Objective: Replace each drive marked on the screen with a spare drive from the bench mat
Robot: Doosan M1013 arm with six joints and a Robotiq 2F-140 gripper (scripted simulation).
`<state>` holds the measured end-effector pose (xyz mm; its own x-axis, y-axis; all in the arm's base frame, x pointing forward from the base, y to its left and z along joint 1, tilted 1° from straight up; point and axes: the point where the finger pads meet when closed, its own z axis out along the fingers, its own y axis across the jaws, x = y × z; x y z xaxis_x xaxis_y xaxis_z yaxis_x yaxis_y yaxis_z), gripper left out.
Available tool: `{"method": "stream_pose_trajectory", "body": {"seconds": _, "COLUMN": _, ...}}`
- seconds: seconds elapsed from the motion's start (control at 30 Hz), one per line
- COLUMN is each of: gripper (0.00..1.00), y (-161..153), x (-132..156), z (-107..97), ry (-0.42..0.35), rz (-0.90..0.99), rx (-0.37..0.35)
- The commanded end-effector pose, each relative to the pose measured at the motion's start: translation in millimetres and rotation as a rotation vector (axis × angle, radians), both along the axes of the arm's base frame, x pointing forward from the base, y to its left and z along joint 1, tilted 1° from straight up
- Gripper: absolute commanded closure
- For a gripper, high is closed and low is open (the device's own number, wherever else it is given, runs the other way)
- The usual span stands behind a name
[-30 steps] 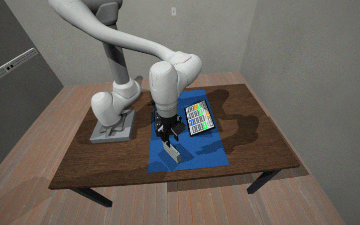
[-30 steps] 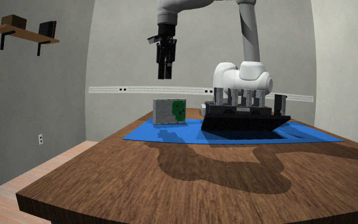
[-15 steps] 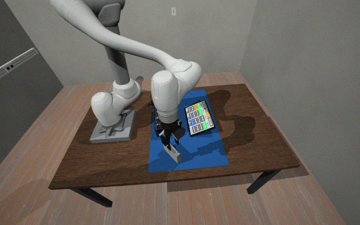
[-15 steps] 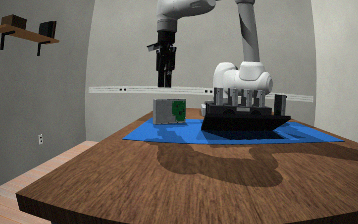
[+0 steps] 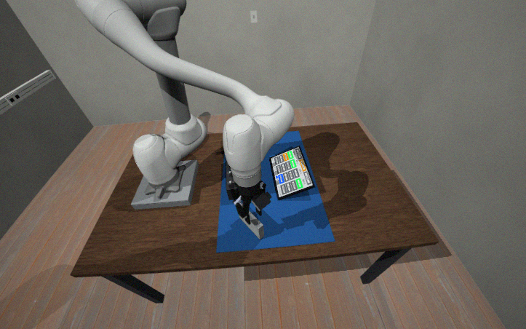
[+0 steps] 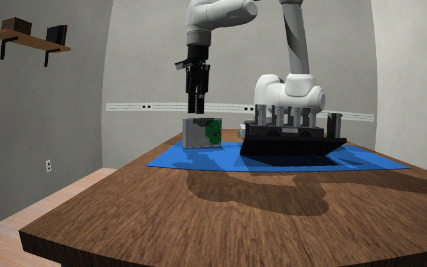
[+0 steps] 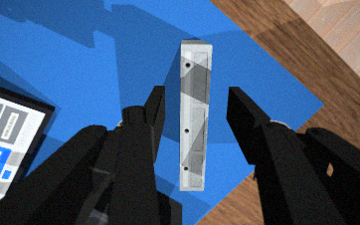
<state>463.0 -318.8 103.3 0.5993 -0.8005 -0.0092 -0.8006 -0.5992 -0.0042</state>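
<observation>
A grey spare drive [image 5: 258,230] [image 6: 198,133] [image 7: 195,119] with a green circuit board stands on its edge on the blue mat [image 5: 297,223] [image 6: 208,159] [image 7: 105,75], near the mat's front corner. My gripper [image 5: 249,216] [image 6: 195,111] [image 7: 196,103] hangs just above the drive. Its fingers are apart, one on each side of the drive's thin top edge, and touch nothing. The black dock [image 6: 291,143] stands on the mat with several grey drives [image 6: 284,116] upright in it. A dark drive [image 6: 333,125] stands at its right end. The screen [image 5: 291,171] [image 7: 1,134] shows green, orange and blue cells.
The arm's base plate [image 5: 164,193] is on the table left of the mat. The table's edge [image 7: 279,55] runs close in front of the spare drive. A wall shelf [image 6: 29,39] with boxes hangs far off to the left.
</observation>
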Motion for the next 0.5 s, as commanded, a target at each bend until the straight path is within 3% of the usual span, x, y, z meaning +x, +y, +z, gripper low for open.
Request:
{"method": "stream_pose_trajectory", "body": {"seconds": 0.0, "gripper": 0.6, "y": -0.2, "x": 0.4, "z": -1.9, "ry": -0.001, "rz": 0.0, "rx": 0.0}}
{"method": "stream_pose_trajectory", "body": {"seconds": 0.47, "gripper": 0.6, "y": -0.1, "x": 0.4, "z": -8.2, "ry": -0.001, "rz": 0.0, "rx": 0.0}}
